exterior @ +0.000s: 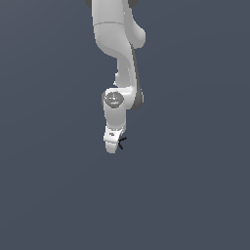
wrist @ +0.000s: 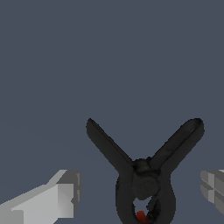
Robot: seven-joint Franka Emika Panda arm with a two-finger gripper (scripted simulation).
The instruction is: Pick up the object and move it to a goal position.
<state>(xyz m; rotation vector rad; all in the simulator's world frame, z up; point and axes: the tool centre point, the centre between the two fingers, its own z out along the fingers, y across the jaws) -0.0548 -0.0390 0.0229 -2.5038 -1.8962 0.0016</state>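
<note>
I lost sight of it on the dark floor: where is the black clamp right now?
The black clamp lies between the hand's two open fingers in the wrist view; in the exterior view it peeks out at the hand's tip, on that view's right.

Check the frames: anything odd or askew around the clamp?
Nothing stands out. The black clamp looks intact, handles splayed, red tip showing, lying between the pincer fingers, which stand apart on either side without touching it.
</note>
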